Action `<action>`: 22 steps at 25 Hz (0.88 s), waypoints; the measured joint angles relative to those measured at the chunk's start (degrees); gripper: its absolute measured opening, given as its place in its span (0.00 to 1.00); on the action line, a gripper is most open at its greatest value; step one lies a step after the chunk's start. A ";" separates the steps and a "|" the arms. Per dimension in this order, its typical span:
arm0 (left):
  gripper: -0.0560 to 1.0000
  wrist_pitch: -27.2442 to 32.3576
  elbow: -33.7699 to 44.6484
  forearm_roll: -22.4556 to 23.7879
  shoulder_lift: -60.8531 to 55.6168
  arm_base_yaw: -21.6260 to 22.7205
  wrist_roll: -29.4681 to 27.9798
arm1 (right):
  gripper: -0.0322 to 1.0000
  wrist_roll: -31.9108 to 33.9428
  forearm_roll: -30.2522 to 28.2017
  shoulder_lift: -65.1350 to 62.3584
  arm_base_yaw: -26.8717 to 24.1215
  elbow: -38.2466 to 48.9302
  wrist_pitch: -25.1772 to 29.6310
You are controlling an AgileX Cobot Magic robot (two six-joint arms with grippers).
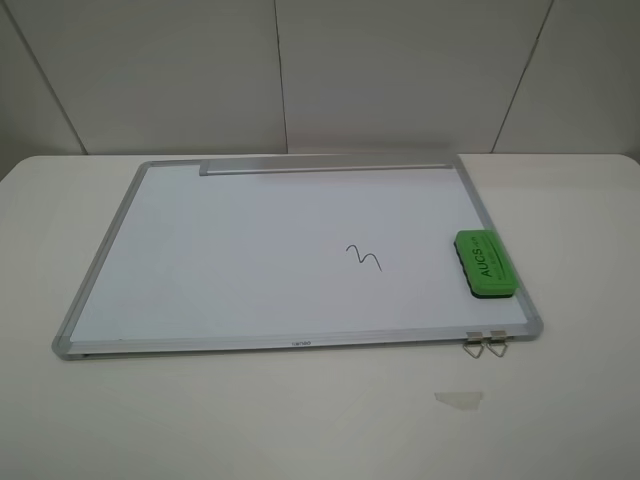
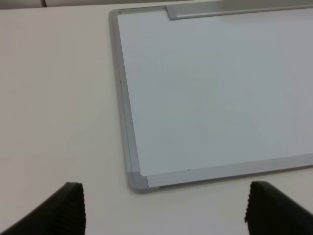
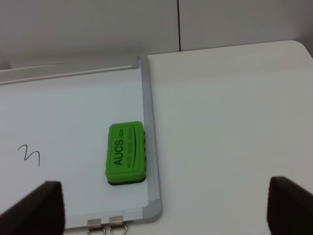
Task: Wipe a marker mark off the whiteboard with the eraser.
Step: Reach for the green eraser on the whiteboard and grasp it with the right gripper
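The whiteboard [image 1: 250,250] lies flat on the table, silver-framed, with its tray strip [image 1: 325,166] along the far edge and two metal clips [image 1: 486,343] at the near right corner. A thin black marker mark [image 1: 364,258] sits right of the board's middle; it also shows in the right wrist view [image 3: 29,155]. The green eraser [image 1: 485,263] rests on the board by its right frame, lettering up [image 3: 126,152]. Neither arm appears in the high view. My left gripper [image 2: 164,208] stands open near the board's near left corner [image 2: 138,181]. My right gripper [image 3: 164,208] is open, short of the eraser.
A pale tape scrap [image 1: 459,399] lies on the white table [image 1: 580,400] in front of the board's near right corner. White wall panels [image 1: 320,70] rise behind the table's far edge.
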 joint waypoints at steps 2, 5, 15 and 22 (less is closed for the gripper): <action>0.70 0.00 0.00 0.00 0.00 0.00 0.00 | 0.83 0.00 0.00 0.00 0.00 0.00 0.00; 0.70 0.00 0.00 0.00 0.00 0.00 0.00 | 0.83 0.00 0.00 0.00 0.00 0.00 0.00; 0.70 0.00 0.00 0.00 0.00 0.00 0.00 | 0.83 0.00 0.00 0.00 0.00 0.00 0.00; 0.70 0.00 0.00 0.00 0.00 0.00 0.00 | 0.83 0.00 0.00 0.00 0.00 0.00 0.00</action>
